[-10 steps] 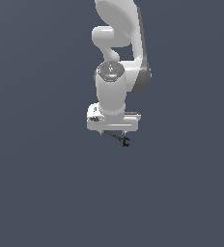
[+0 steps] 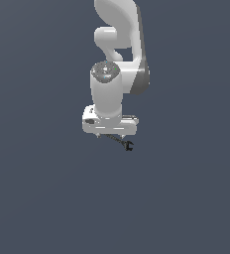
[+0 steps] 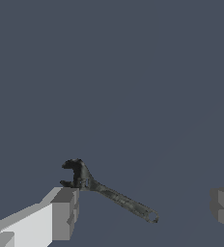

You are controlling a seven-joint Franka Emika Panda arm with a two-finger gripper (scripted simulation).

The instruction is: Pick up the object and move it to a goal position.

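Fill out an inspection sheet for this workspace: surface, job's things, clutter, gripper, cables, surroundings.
Surface: plain dark grey-blue ground, no marks or edges seen.
Job's things: one small black wrench, thin shaft with a forked open jaw at one end. In the exterior view it sticks out from under the gripper toward the exterior view's right. Whether it rests on the ground cannot be told.
Clutter: nothing seen.
Gripper: white gripper, jaws wide apart in the wrist view. The wrench lies between the fingers, its forked end close to one finger and apart from the other; contact cannot be told.
Cables: nothing seen.
Surroundings: only the white arm above; no goal marker seen.
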